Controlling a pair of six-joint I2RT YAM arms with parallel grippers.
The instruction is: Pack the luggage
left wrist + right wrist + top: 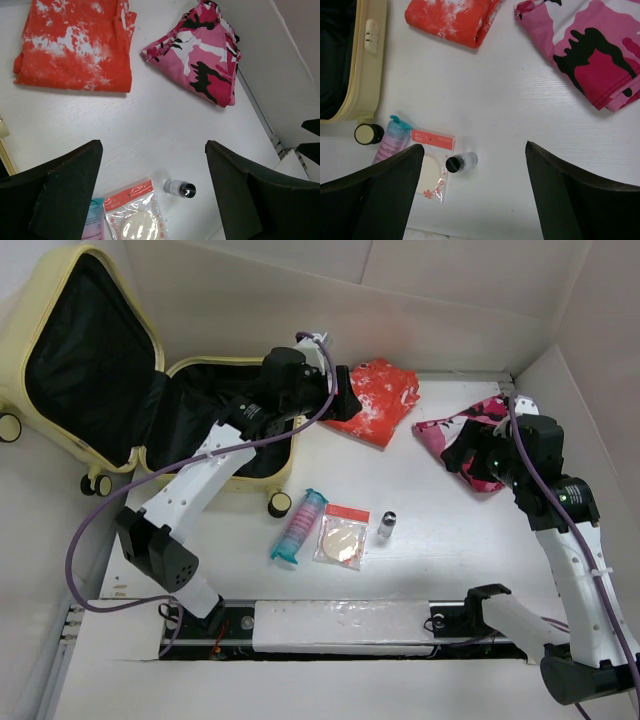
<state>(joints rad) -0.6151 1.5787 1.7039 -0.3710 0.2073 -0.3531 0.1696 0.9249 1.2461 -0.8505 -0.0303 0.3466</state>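
The pale yellow luggage (pixel 70 447) lies open at the far left, its lid tipped back and its black lining bare; its rim (pixel 367 65) also shows in the right wrist view. My left gripper (pixel 343 400) is open and empty, held above the table between the luggage and a folded orange tie-dye cloth (pixel 385 400). In the left wrist view the gripper (pixel 155 190) hangs over bare table. My right gripper (pixel 466 458) is open and empty above the near edge of a folded pink camouflage cloth (pixel 470 425); in the right wrist view the gripper (pixel 475 190) is over bare table.
A teal-capped tube (pixel 300 525), a packet with a round puff (pixel 342 537) and a small clear bottle with a black cap (pixel 386 525) lie in a row to the right of the luggage wheel (pixel 280 504). White walls enclose the table at the back and right.
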